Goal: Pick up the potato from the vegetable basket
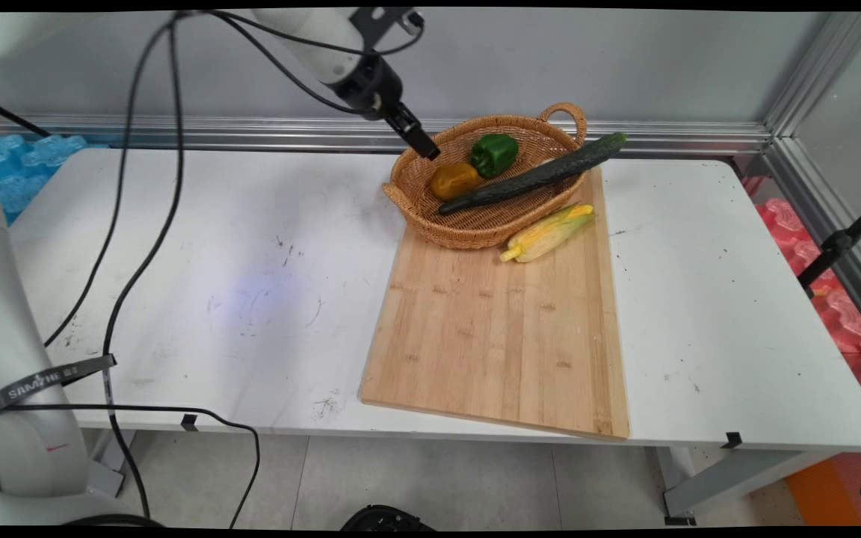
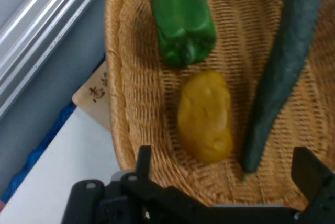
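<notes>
While hanging with fingers spread wide and empty, gripper (image 2: 225, 174) above wicker basket (image 1: 412, 196) at upper centre of frame, nearest yellow potato (image 2: 205, 116), green pepper (image 2: 183, 22) beyond, cucumber (image 2: 280, 72) to right, corn cob (image 1: 548, 233) on cutting board (image 1: 498, 336) below.

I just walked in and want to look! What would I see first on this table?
First you'd see the wicker basket at the far end of the wooden cutting board, holding a green pepper, a yellow potato and a long cucumber that pokes over its rim. An ear of corn lies on the board beside the basket. The open black gripper hovers over the basket's left side.
</notes>
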`<state>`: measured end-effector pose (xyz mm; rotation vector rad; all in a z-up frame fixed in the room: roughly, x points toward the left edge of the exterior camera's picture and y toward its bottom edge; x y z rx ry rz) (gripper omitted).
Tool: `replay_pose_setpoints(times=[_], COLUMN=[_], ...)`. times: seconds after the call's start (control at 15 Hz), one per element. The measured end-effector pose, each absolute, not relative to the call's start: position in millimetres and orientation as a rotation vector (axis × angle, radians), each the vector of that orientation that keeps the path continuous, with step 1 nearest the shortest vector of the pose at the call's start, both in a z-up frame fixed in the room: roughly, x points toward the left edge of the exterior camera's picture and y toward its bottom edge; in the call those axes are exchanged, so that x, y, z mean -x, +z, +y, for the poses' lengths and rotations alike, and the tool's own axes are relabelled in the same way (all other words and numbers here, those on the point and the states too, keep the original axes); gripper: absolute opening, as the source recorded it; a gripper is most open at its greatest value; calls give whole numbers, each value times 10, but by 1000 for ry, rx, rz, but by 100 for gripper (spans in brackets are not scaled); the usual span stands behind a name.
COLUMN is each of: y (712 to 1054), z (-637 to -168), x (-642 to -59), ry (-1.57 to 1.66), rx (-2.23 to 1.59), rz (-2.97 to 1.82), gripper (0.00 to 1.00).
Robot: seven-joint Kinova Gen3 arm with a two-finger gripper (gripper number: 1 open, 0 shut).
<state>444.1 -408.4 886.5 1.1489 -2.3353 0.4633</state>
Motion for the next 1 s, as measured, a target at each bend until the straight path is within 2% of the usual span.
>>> replay_pose_setpoints(times=[0.67,1.0], y=[8119,7928], z=[-4744,-4896], x=[-4072,-3985], ry=[426,395], rx=[-1168,-1158], rz=[-2376,-2412], gripper=[100,100])
